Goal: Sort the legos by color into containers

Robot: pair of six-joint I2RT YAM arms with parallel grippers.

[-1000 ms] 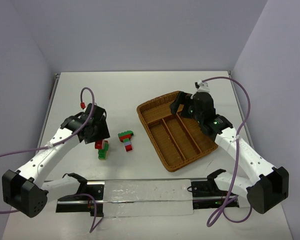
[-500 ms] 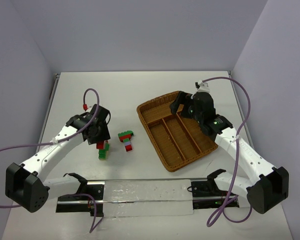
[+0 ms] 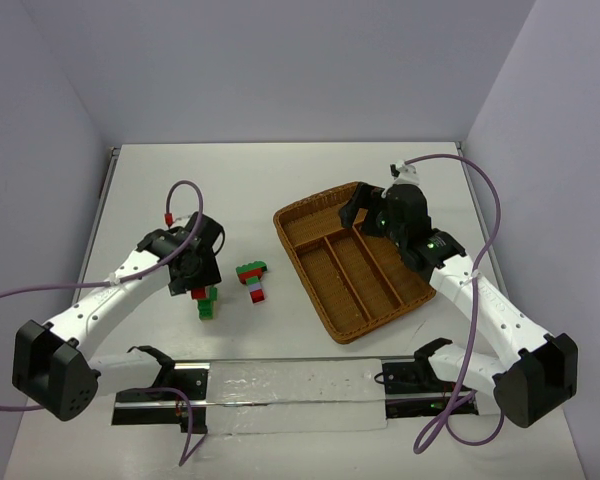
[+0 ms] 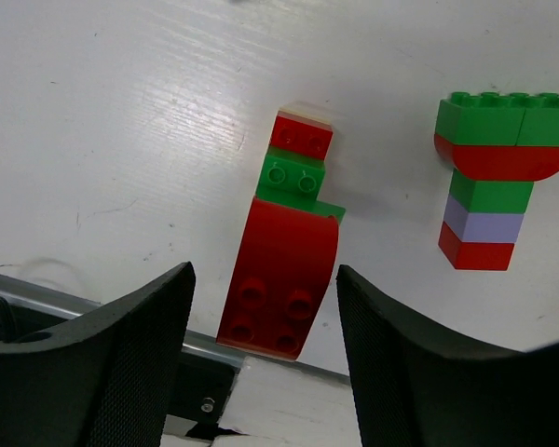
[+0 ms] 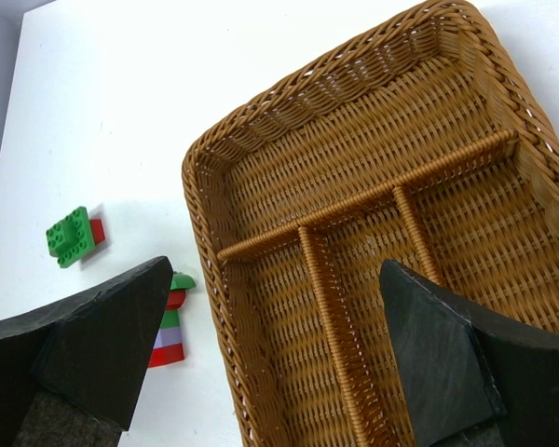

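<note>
Two clumps of bricks lie on the table. The left gripper stands open around the red and green clump. The big red brick sits between its fingers, with a gap on one side. Only the wrist view shows that gap. The other clump lies just outside one finger. The right gripper is wide open and holds nothing, with the tray below its fingers.

The legos are smooth, shiny plastic; the tray is bumpy woven wicker; the table is dull, with faint streaks.
</note>
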